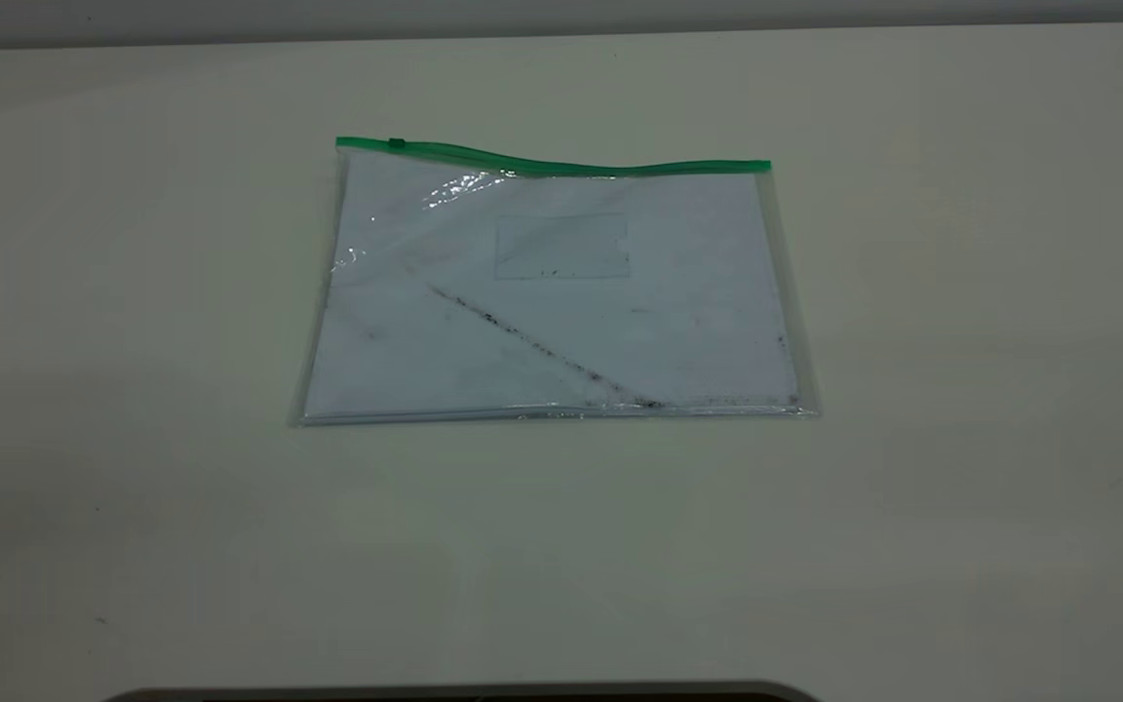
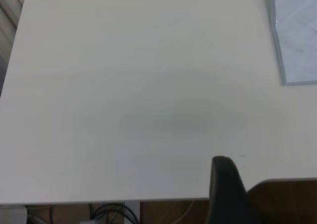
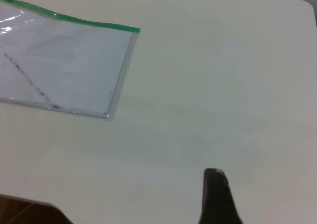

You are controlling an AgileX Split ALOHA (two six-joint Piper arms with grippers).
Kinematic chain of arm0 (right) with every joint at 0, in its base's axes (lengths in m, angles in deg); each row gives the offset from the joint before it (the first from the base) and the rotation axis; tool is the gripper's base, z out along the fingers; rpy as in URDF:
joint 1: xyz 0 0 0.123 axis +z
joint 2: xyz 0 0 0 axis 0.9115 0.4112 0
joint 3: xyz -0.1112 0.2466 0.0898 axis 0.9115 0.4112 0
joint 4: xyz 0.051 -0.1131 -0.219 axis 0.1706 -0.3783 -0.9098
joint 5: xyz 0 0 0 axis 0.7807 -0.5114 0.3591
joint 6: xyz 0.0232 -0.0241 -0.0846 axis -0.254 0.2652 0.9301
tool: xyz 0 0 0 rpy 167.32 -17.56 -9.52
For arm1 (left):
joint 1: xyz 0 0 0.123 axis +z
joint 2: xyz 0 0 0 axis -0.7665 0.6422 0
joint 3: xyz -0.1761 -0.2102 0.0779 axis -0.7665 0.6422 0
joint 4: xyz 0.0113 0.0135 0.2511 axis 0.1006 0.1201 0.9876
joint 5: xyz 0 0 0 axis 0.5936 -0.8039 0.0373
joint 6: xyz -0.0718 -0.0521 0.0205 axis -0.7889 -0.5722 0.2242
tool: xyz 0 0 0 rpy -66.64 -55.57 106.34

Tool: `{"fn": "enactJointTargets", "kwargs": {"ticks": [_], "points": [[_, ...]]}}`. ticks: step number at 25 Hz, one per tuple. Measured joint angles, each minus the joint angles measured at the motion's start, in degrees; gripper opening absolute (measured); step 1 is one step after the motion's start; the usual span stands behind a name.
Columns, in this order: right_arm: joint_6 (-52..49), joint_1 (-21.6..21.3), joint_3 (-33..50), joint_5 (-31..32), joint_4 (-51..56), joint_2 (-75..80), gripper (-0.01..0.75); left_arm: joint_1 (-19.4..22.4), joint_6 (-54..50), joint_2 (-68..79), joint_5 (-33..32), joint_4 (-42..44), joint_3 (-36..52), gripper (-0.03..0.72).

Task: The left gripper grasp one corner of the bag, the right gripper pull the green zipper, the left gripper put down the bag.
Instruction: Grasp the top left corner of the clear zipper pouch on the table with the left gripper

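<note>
The bag [image 1: 552, 292] lies flat in the middle of the table, with white paper inside and a dark diagonal smudge line. The green zipper [image 1: 561, 164] runs along its far edge, its slider tab [image 1: 396, 143] near the left end. The corner of the bag [image 1: 340, 148] is at that far left end. Neither arm shows in the exterior view. A black part of my left gripper [image 2: 225, 184] shows over the table's near edge, far from the bag [image 2: 297, 35]. A black part of my right gripper [image 3: 215, 194] shows over bare table, well apart from the bag [image 3: 64, 70] and zipper [image 3: 94, 22].
The pale table [image 1: 961, 390] has wide bare room on all sides of the bag. Its near edge has a dark cut-out [image 1: 464, 692]. Cables and wood [image 2: 114, 213] show below the edge in the left wrist view.
</note>
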Motion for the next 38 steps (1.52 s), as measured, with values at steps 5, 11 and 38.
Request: {"fn": "enactJointTargets", "kwargs": {"ticks": [5,11,38], "points": [[0.1,0.0,0.0,-0.1,1.8,0.0,0.516,0.0,0.0,0.0,0.0,0.0,0.0,0.494],[-1.5,0.0,0.0,-0.5,1.3,0.9,0.475,0.0,-0.5,0.3,0.0,0.0,0.0,0.494],[67.4,4.2,-12.3,-38.0,62.0,75.3,0.580,0.0,6.7,80.1,34.4,-8.1,-18.5,0.519]]}}
